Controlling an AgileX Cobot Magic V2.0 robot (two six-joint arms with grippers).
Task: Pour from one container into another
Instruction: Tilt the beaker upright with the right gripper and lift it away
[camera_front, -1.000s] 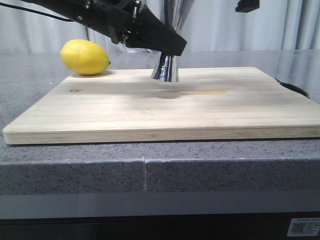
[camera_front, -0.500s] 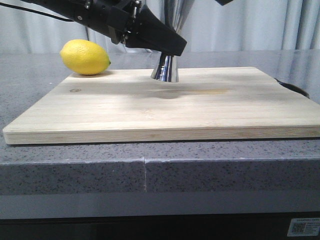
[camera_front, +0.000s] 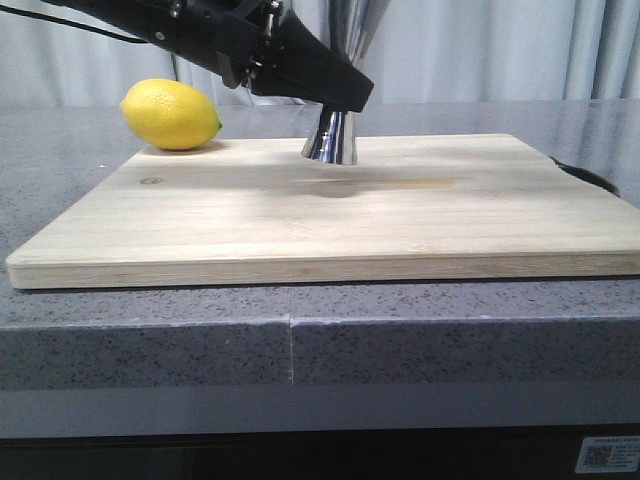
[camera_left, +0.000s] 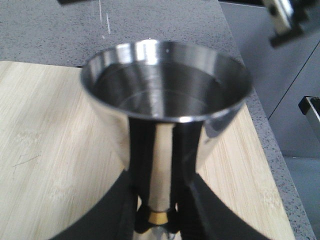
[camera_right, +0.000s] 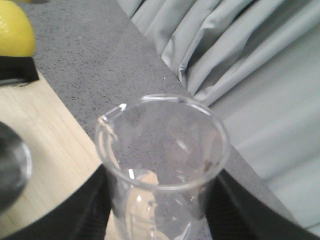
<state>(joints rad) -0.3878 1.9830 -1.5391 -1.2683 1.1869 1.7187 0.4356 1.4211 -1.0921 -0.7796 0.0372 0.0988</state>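
The jigger (camera_front: 331, 137) is clamped at its waist by the left gripper (camera_front: 335, 100) and is held upright a little above the cutting board (camera_front: 330, 215). The glass beaker (camera_right: 160, 165) is held between the right gripper's fingers (camera_right: 80, 210), above the board's edge.

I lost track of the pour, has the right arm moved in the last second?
Yes. It turned out of the front view, against the still jigger above the board.
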